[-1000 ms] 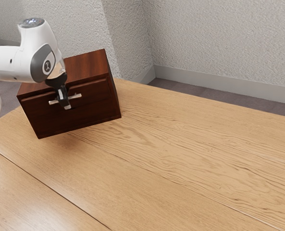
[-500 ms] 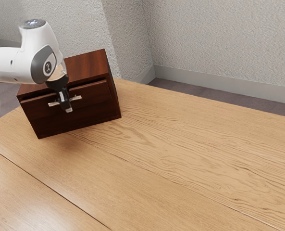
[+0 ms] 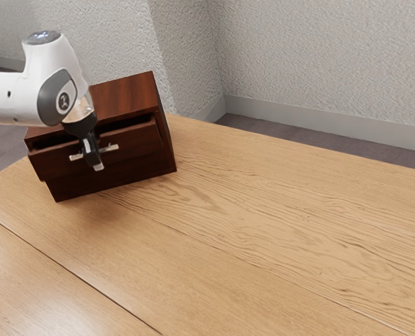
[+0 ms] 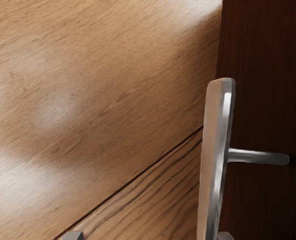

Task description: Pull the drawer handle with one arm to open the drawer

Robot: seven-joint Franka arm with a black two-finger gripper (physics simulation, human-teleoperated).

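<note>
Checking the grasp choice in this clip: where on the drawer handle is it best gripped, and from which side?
Grip the drawer handle at its middle, coming down from above. It runs level across the front and stands off it on a thin post, leaving a gap behind to clamp around.

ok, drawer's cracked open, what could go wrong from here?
1. The gripper only hooks a thin handle bar with one finger; it could slip off mid-pull.
2. The small cabinet just stands on the table; if the drawer binds, the pull may drag or tip it.
</note>
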